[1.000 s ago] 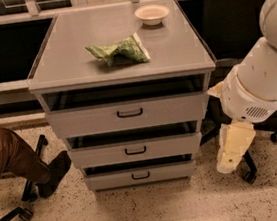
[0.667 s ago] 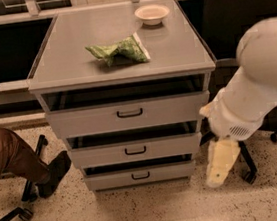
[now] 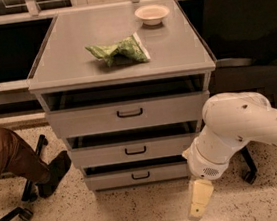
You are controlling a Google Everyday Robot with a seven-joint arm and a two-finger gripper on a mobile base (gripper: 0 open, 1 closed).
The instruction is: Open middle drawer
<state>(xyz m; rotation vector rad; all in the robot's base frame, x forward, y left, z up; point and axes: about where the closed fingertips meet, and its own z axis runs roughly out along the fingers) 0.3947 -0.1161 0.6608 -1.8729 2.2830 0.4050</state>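
The middle drawer [image 3: 133, 151] is the second of three grey drawer fronts in a grey cabinet. It has a low flat front with a small dark bar handle [image 3: 135, 150] at its centre. My gripper [image 3: 199, 198] is a pale yellow piece hanging from the white arm [image 3: 241, 130], low at the cabinet's right front corner, well above the floor. It sits right of and below the middle drawer's handle, and touches nothing.
The taller top drawer [image 3: 129, 114] and the lowest drawer [image 3: 139, 175] frame the middle one. A green crumpled bag [image 3: 118, 50] and a white bowl [image 3: 152, 13] lie on the cabinet top [image 3: 62, 61]. A person's leg and shoe [image 3: 29, 166] are at left. A dark office chair [image 3: 251, 43] stands at right.
The arm has swung down and leftward toward the cabinet's front. The gripper has dropped lower, still well above the floor. The drawers have not moved.
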